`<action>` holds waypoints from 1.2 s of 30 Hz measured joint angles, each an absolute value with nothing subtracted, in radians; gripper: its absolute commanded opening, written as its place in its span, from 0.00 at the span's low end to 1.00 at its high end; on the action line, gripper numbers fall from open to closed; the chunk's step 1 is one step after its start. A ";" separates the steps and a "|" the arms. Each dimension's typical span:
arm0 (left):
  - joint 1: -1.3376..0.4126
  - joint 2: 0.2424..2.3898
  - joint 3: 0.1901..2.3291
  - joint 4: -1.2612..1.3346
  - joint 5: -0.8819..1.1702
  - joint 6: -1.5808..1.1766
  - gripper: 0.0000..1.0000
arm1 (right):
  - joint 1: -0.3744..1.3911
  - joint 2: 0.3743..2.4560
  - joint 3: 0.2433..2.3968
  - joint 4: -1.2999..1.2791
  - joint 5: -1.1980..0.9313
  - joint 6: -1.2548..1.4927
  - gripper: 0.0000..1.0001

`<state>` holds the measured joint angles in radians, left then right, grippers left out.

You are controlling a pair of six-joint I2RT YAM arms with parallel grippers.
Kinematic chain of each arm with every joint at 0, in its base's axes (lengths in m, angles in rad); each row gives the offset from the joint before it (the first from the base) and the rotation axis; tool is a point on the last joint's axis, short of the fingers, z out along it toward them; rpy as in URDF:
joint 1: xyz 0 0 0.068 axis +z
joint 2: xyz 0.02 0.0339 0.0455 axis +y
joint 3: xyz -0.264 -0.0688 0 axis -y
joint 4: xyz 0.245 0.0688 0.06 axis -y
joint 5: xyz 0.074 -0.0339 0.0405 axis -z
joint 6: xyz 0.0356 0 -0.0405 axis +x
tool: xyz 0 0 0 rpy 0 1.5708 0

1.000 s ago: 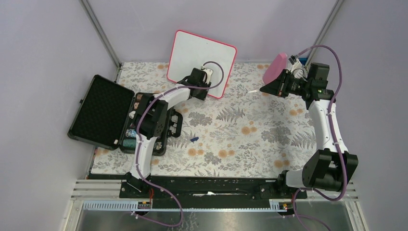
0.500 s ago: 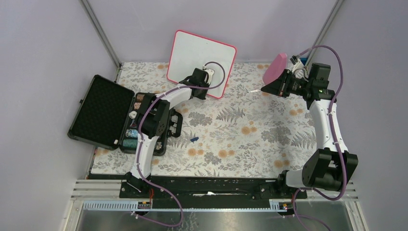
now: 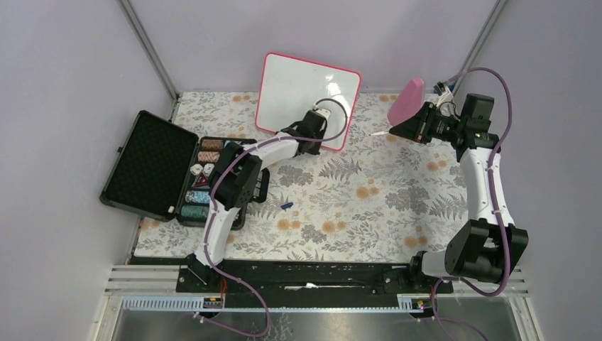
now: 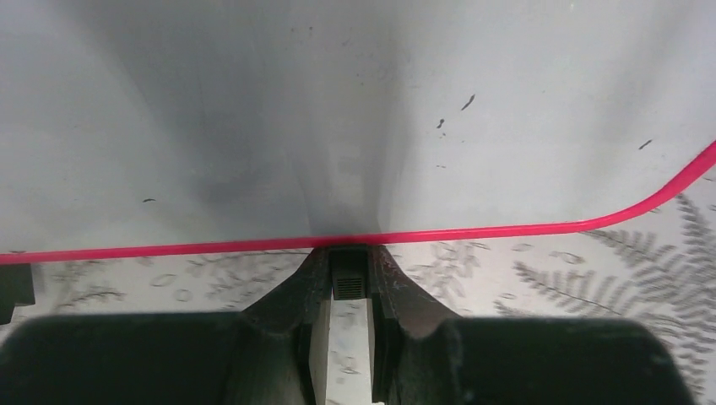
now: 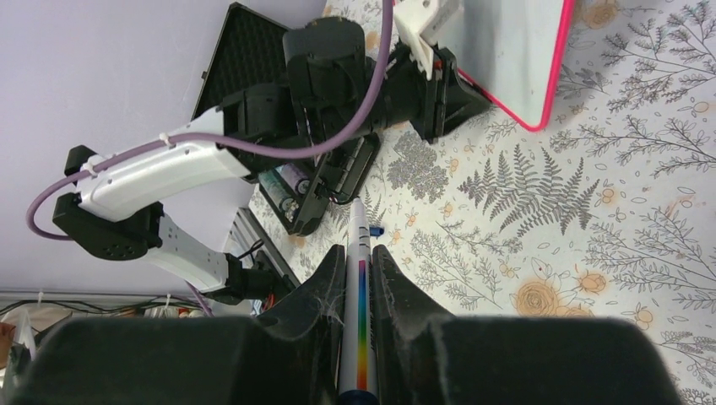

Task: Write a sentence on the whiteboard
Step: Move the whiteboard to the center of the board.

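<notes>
Whiteboard [image 3: 305, 92] stands tilted at the far middle of the floral tablecloth [image 3: 369, 206], its face turned toward the arms. The left gripper [image 4: 348, 257] meets its lower red-pink frame edge, and the jaws are closed on a small black block at that edge, so the board appears to be moved by this arm. The left wrist view shows the white surface close up. It carries only a few tiny dark specks and no lettering that can be made out.

Off to the right, the right gripper [image 5: 359, 253] pinches a marker [image 5: 358, 278] lengthwise between its fingers. The uncapped tip points left toward the board but is well apart from it. A small blue cap [image 3: 287, 206] lies alone on the cloth nearer the middle. A solid pink paddle [image 3: 406, 101] sits just beside the right wrist at the far right, and an open black case [image 3: 149, 163] rests at the left.

Judging from this, the preparation is not yet done, with the board still being moved into place and the pen uncapped and gripped. All of the writing is left. The tip must first cross the gap to the board, and the likely trouble is the board slipping or swinging once the tip presses on it.
</notes>
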<state>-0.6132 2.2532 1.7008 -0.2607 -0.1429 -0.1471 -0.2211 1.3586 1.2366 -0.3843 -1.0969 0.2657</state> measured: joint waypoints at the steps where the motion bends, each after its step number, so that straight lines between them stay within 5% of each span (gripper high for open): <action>1: -0.628 2.252 1.700 -0.261 -0.148 -0.161 0.00 | -0.226 1.357 1.237 -0.384 -1.102 0.266 0.00; 11: -0.770 2.245 1.691 -0.271 -0.168 -0.287 0.07 | -0.269 1.333 1.237 -0.384 -1.122 0.267 0.00; 24: -0.801 2.132 1.607 -0.300 -0.120 -0.329 0.60 | -0.305 1.333 1.237 -0.384 -1.146 0.269 0.00; 36: -0.574 1.879 1.447 -0.266 -0.066 -0.247 0.50 | -0.306 1.327 1.237 -0.384 -1.146 0.268 0.00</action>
<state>-0.5743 1.8786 1.4471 -0.2665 -0.0662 -0.2474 -0.3061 1.3266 1.2366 -0.3843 -1.1461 0.2680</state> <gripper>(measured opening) 0.529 0.180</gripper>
